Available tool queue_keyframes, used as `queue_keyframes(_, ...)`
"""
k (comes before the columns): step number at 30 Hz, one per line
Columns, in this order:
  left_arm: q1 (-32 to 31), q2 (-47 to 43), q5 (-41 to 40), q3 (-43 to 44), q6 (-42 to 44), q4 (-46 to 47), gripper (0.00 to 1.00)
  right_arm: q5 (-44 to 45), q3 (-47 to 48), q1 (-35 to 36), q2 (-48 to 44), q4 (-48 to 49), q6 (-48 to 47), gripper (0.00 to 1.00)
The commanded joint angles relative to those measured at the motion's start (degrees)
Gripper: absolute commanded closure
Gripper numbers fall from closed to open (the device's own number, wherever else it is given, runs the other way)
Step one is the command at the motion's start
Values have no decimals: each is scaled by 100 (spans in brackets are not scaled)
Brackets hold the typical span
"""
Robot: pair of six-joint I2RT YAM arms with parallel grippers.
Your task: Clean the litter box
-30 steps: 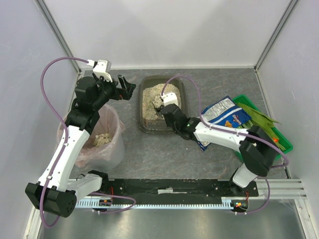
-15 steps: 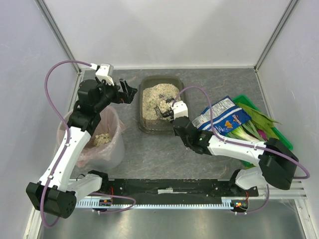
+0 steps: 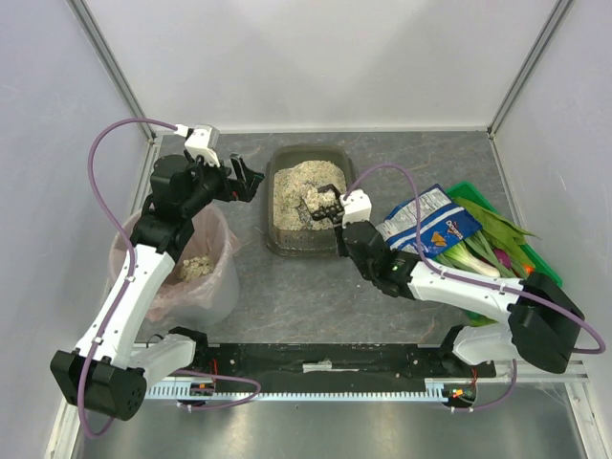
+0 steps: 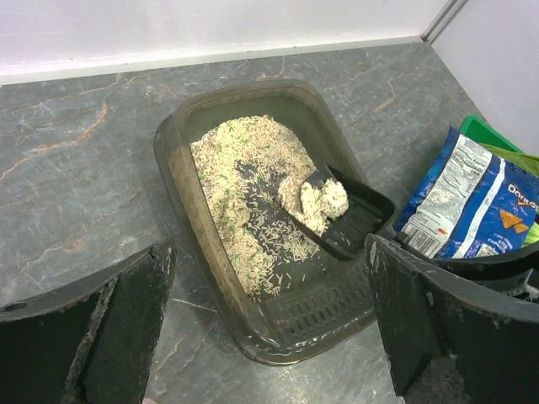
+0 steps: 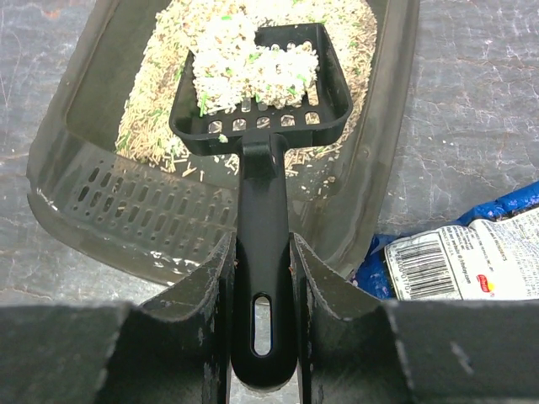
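Litter box [image 4: 312, 316] just dipped into, now lifting loaded scoop [image 5: 261, 194] clear in clenched right gripper [image 5: 259, 244], bin [image 3: 225, 287] next; left gripper [image 4: 269, 248] gaping.

litter box [image 5: 72, 126] cropped, chip bag [image 5: 459, 261] cropped

My overhead camera looks down from behind me over the whole counter [image 3: 287, 296]. Both wrist cameras ride close, each facing the litter box [image 4: 173, 164].

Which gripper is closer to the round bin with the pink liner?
Left. The left gripper hovers open just past the bin's far rim; the right gripper holds a scoop over the litter box.
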Motion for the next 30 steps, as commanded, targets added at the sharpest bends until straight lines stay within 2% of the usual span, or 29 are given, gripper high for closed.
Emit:
queue_keyframes(1,5,-208,130,-54,-67,130,2,-209,-198,-127,-352,948,65,100)
queue_keyframes(4,5,-209,86,-37,-40,113,2,140,240,120,34,302,-8,100)
queue_keyframes(6,5,-182,94,-28,-32,95,2,414,67,-20,-43,482,107,100)
queue_keyframes(9,5,-165,77,-37,-23,95,2,-93,-356,13,-255,1256,-59,100)
queue_keyframes(11,13,-147,77,-28,-14,86,2,131,56,102,34,645,-43,100)
queue_keyframes(13,14,-138,68,-19,-14,78,2,485,-3,-11,-34,606,124,100)
queue_keyframes(16,5,-147,59,-28,-14,78,2,-218,-453,-179,-273,1378,117,100)
queue_keyframes(19,5,-112,85,-28,-23,86,2,384,118,-47,69,417,54,100)
queue_keyframes(21,14,-103,112,-28,-31,78,2,345,-256,-126,-61,736,46,100)
queue_keyframes(22,14,-103,112,-28,-31,86,2,-39,-372,-126,-201,1252,-32,100)
queue_keyframes(23,14,-103,112,-37,-40,86,2,-138,-391,-39,-211,1370,-120,100)
queue_keyframes(26,5,-77,103,-37,-40,78,2,535,-110,41,0,959,-148,100)
queue_keyframes(27,5,-77,112,-37,-32,86,2,650,-293,-12,-87,1211,-26,100)
queue_keyframes(30,13,-76,129,-45,-40,95,2,-129,-663,-13,-220,2063,-173,100)
